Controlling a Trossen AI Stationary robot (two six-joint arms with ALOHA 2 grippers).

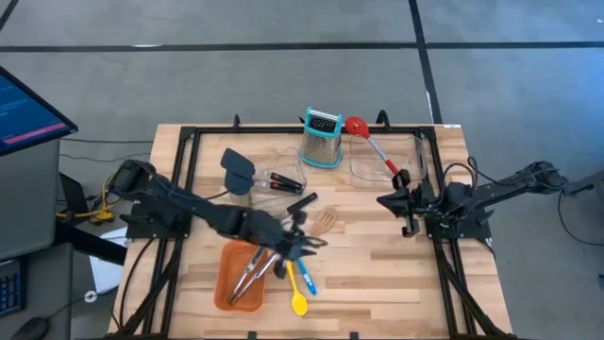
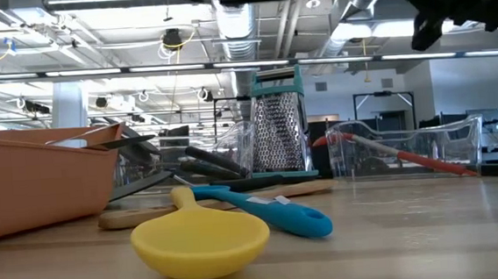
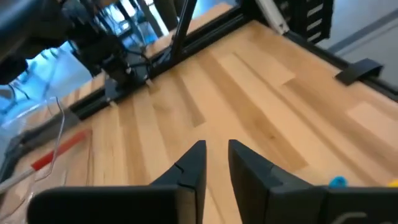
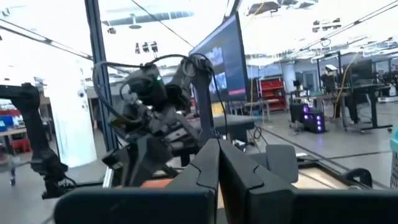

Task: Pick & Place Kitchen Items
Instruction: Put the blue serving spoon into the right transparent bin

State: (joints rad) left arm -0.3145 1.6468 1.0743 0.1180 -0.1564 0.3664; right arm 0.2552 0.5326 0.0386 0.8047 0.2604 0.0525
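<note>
Tongs [image 1: 248, 275] in orange tray [image 1: 226, 283], near left. Yellow spoon [image 1: 298, 300], blue spoon [image 1: 308, 280] loose just right of it. Left gripper [image 1: 300, 241] above them, narrow gap, empty. Right gripper [image 1: 389, 201] shut, idle at right. Mostly undone.

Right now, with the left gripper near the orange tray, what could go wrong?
The left gripper hangs empty, fingers slightly apart, beside the orange tray. Coming down, it may knock the yellow spoon and blue spoon, which lie close together, or catch the tongs sticking over the tray's rim.
</note>
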